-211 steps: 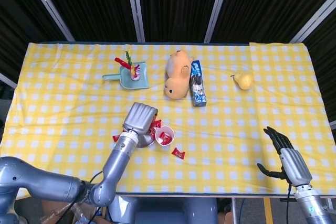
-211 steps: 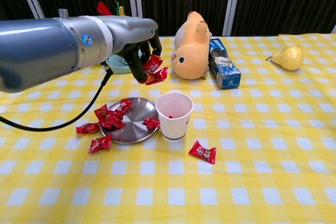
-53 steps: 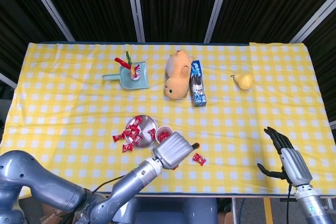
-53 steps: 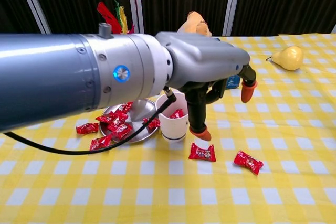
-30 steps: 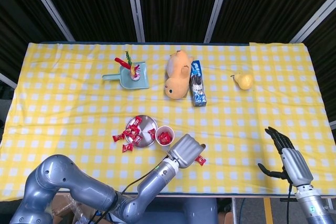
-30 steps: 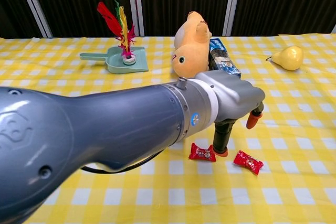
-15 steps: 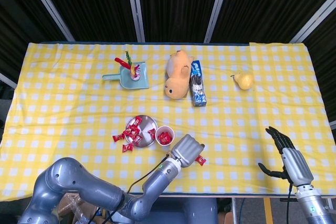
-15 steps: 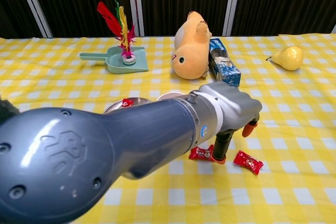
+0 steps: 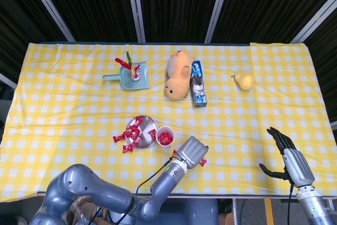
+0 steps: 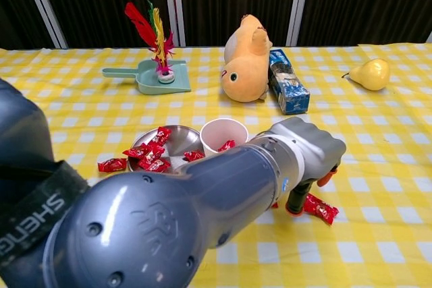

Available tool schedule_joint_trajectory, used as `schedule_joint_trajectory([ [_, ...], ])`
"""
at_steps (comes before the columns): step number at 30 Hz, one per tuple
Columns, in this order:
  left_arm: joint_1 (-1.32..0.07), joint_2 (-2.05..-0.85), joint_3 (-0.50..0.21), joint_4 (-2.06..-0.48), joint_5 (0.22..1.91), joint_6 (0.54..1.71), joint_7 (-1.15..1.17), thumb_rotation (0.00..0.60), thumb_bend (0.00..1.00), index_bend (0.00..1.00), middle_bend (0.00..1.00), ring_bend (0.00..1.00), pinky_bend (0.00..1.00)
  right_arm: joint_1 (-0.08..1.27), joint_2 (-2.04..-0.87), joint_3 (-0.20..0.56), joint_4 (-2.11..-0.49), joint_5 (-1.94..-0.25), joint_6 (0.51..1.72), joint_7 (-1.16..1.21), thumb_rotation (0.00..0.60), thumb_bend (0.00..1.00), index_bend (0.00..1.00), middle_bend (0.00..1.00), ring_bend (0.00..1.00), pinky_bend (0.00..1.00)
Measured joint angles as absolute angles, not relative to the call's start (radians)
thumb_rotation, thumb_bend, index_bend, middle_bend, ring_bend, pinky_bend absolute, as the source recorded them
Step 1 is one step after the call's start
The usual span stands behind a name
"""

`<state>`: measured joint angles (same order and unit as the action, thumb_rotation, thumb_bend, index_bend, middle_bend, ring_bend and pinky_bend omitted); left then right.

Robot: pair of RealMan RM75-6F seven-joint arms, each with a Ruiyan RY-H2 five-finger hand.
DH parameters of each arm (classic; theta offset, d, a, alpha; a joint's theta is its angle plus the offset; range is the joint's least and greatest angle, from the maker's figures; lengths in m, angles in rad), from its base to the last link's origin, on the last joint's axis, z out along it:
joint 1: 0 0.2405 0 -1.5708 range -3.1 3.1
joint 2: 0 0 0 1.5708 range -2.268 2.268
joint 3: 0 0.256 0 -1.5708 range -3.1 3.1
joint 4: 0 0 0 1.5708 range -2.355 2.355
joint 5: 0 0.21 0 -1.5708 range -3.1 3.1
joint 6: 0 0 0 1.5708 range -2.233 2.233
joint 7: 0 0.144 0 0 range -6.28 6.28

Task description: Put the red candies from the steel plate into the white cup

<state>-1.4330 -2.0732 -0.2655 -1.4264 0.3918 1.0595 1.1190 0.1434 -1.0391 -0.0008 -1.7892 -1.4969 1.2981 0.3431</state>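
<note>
Red candies (image 10: 145, 159) are lying on and around the steel plate (image 10: 177, 141) to the left of the left hand (image 10: 312, 160), which is reaching down over two loose candies (image 10: 320, 208) on the yellow checked surface (image 10: 378, 247); whether it is gripping one cannot be told. A white cup (image 10: 223, 135) is standing just behind that hand. The right hand (image 9: 287, 156) is hovering well apart, fingers spread and holding nothing.

Test rig in a lab, not a home. Black curtains (image 9: 174, 3) and metal frame bars (image 9: 136, 6) are backing a checked tablecloth (image 9: 79, 109) holding assorted props.
</note>
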Motion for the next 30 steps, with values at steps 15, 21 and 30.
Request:
schedule_joint_trajectory([
  [15,-1.443,-2.141,-0.291,-1.338,0.405,1.024,1.110,0.600,0.27,0.47,0.88,0.93,0.99,0.140,-1.040,0.000,-1.789,-1.505,1.308,0.348,0.600,0.33,0.00,0.00,0.00,0.00],
  [21,-1.442,-2.157,-0.294,-1.320,0.406,1.024,1.117,0.600,0.28,0.48,0.88,0.93,0.99,0.139,-1.039,0.000,-1.789,-1.504,1.308,0.351,0.600,0.33,0.00,0.00,0.00,0.00],
  [30,-1.431,-2.161,-0.299,-1.308,0.405,1.025,1.125,0.600,0.33,0.51,0.88,0.93,0.99,0.139,-1.039,0.000,-1.790,-1.505,1.309,0.348,0.600,0.33,0.00,0.00,0.00,0.00],
])
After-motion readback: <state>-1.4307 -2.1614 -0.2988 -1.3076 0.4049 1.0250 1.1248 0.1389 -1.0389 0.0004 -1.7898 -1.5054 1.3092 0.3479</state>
